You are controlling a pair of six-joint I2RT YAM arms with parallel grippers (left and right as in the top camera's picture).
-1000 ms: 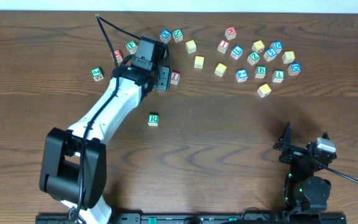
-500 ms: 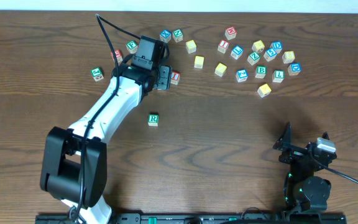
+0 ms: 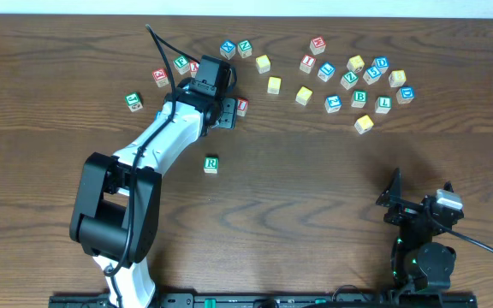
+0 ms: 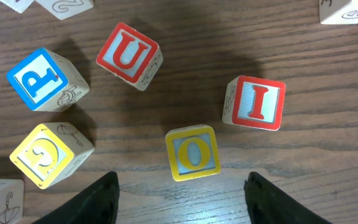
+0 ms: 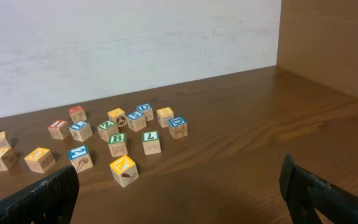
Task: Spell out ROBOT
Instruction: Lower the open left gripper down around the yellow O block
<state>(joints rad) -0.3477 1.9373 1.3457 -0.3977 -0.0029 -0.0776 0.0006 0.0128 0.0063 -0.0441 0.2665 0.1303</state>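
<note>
The left gripper (image 4: 180,182) hangs spread over the far-left worktop (image 3: 315,188), a yellow O cube (image 4: 192,152) lying just beyond its tips, untouched. The green R cube (image 3: 210,164) sits alone nearer the middle. The right gripper (image 5: 178,173) rests wide apart, near right.

My left arm (image 3: 157,141): reached far forward; left gripper (image 4: 182,202) facing down, jaws apart. My right arm (image 3: 424,257): folded near its base; right gripper (image 5: 179,199) jaws wide.
</note>
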